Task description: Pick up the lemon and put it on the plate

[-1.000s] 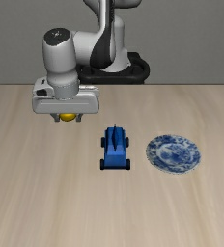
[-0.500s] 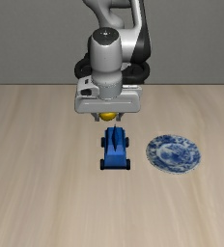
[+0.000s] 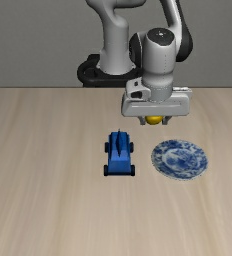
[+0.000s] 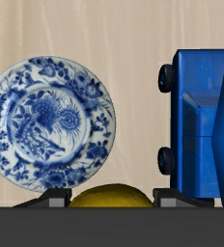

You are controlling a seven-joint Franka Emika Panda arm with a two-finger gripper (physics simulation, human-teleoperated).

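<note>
The gripper [image 3: 155,117] hangs above the wooden table [image 3: 48,200] with its two fingers closed on the lemon [image 4: 108,198], one on each side of it. From the front the fruit is a small yellow lump tucked under the hand. In the wrist view it is a smooth, rounded, dull-yellow dome sitting between the dark fingertips [image 4: 54,199].

The lemon is up in the air, not resting on anything. It is near the far rim of the plate [image 3: 178,158], on the side facing the blue toy car [image 3: 119,154]. The plate is round and white with a dense blue floral pattern, and it lies flat on the table at the exterior view's right of the car, a little apart from it.
</note>
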